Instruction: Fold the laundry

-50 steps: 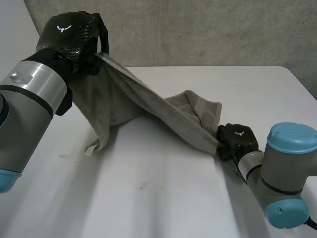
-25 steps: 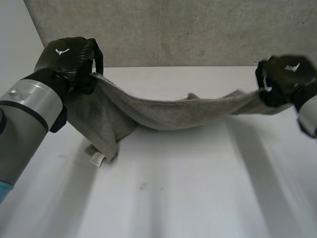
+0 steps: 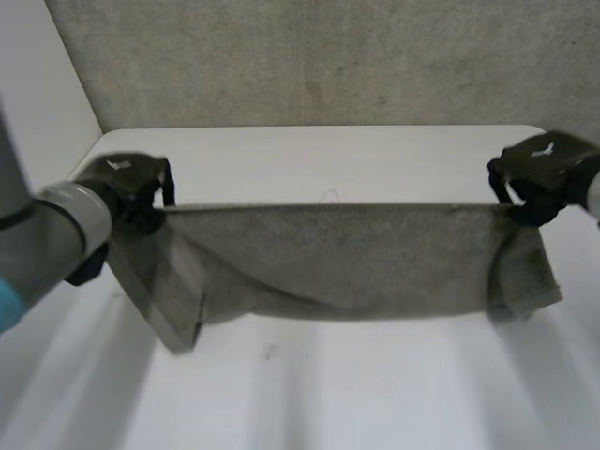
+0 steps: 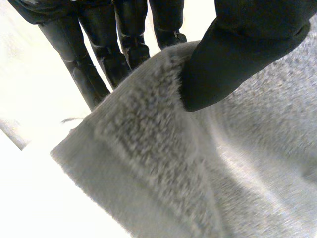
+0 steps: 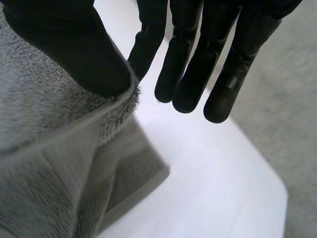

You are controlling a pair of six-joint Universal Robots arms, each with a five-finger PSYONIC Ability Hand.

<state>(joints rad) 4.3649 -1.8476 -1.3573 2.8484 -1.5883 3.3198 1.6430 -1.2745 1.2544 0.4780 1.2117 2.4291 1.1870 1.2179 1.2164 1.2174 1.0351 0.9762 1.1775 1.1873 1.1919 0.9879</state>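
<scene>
A grey towel [image 3: 337, 258] hangs spread wide between my two hands above the white table [image 3: 328, 394]. Its top edge runs straight and taut from one hand to the other, and its lower part sags toward the table with folds at both ends. My left hand [image 3: 122, 183] is shut on the towel's upper left corner. In the left wrist view the thumb [image 4: 233, 54] presses the towel [image 4: 198, 173] against the fingers [image 4: 99, 49] behind it. My right hand [image 3: 544, 169] is shut on the upper right corner, and its thumb [image 5: 74, 49] pinches the towel's hem [image 5: 49, 163] against a finger [image 5: 148, 44].
A grey textured wall [image 3: 328, 56] stands behind the table's far edge. The table's right edge [image 5: 277, 183] lies just beyond my right hand. Bare tabletop lies in front of the towel.
The right hand rose from the table and swung out to the right with its corner. The left hand came down and outward. The towel went from a sagging rope to a flat, taut spread.
</scene>
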